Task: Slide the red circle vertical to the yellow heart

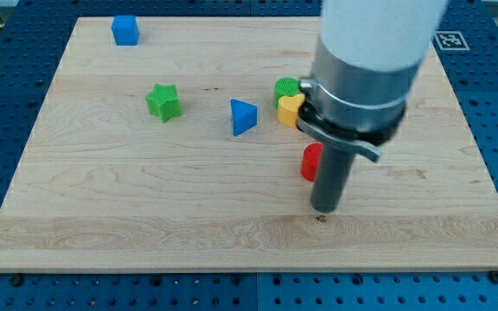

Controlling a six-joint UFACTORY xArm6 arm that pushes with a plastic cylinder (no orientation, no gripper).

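Observation:
The red circle (310, 161) lies right of the board's middle, partly hidden behind my rod. The yellow heart (289, 111) sits above it and a little to the view's left, touching a green round block (286, 88) just above it; both are partly covered by the arm's body. My tip (324, 209) rests on the wood just below and slightly right of the red circle, close to it; whether the rod touches the circle I cannot tell.
A blue triangle (243, 117) lies left of the yellow heart. A green star (163, 102) is further left. A blue cube (125, 30) sits near the board's top left corner. The wooden board (102, 216) lies on a blue perforated table.

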